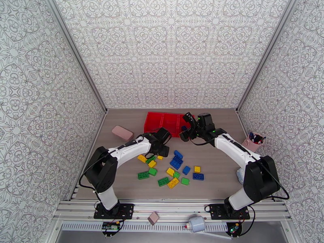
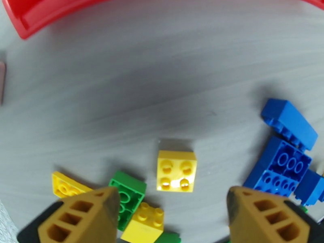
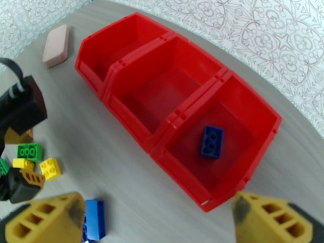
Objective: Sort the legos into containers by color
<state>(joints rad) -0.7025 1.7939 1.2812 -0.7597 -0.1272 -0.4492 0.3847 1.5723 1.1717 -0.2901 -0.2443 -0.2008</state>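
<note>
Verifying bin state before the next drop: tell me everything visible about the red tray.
The red tray is glossy bright red plastic, formed as three open-topped rectangular compartments side by side, with raised rims. It sits flat on the grey wood-look table, toward the back. The right-end compartment holds one blue brick, lying flat, hollow underside up; the other two look empty. Nothing else touches it.

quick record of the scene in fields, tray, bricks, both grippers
tray: long red plastic three-compartment tray, far side of table
in tray: one blue rectangular plastic brick, right-end compartment
on table: loose blue, green and yellow bricks
left gripper: open, over small yellow square plastic brick
right gripper: open, empty, by tray's right end
</note>
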